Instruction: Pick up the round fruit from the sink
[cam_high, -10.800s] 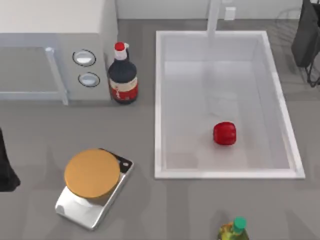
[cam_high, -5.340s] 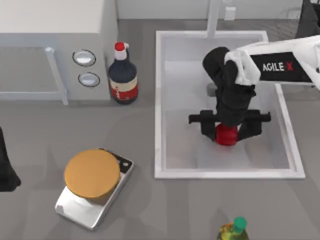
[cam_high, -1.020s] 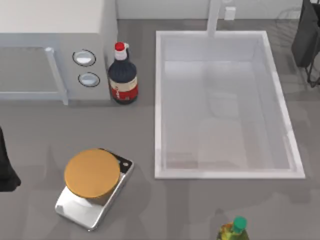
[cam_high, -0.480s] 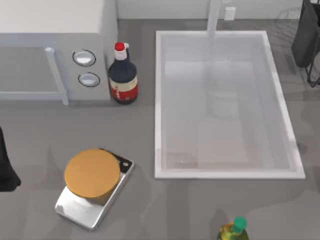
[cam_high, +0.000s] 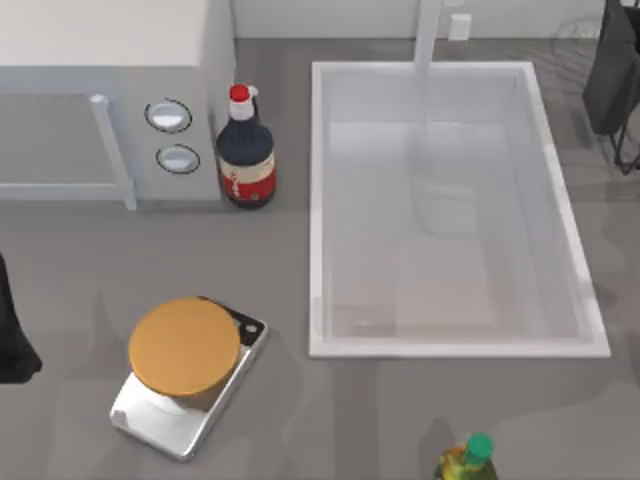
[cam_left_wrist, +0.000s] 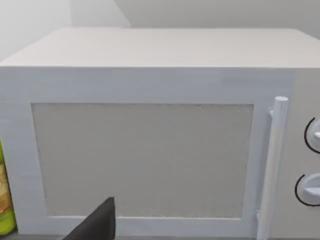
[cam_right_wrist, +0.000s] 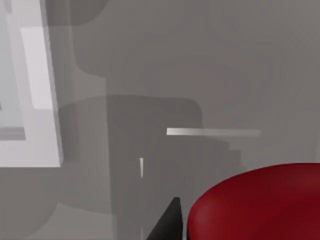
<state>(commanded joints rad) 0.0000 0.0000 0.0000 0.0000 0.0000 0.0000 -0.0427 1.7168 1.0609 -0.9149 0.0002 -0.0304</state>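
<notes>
From above, the sink (cam_high: 318, 210) lies right of centre on the grey table (cam_high: 300, 420), its white basin bare, with the white faucet post (cam_high: 428, 35) standing at its far rim. Just beside the sink's left wall stands a dark bottle (cam_high: 245, 152) with a red cap, close against the side of the white microwave (cam_high: 110, 60) at the upper left. Nearer the front, left of the sink, a silver kitchen scale (cam_high: 185, 375) carries a round orange plate. A green-capped bottle (cam_high: 468, 460) stands at the front edge, below the sink. A dark part of the left arm shows at the left edge, and dark gear at the upper right corner.

In the left wrist view, the camera faces the microwave (cam_left_wrist: 145, 155) door with its vertical handle and two knobs. A dark tip of the left gripper (cam_left_wrist: 100, 225) juts up at the lower edge; whether its fingers are apart or closed cannot be told.

In the right wrist view, the round fruit (cam_right_wrist: 260, 205) sits very close to the camera, glossy red, with one dark finger (cam_right_wrist: 167, 222) of the right gripper just beside it. The fruit looks to be held over the grey table, with the sink's (cam_right_wrist: 42, 100) pale rim off to the side, but the grip itself is hidden, so the fingers' state cannot be told.
</notes>
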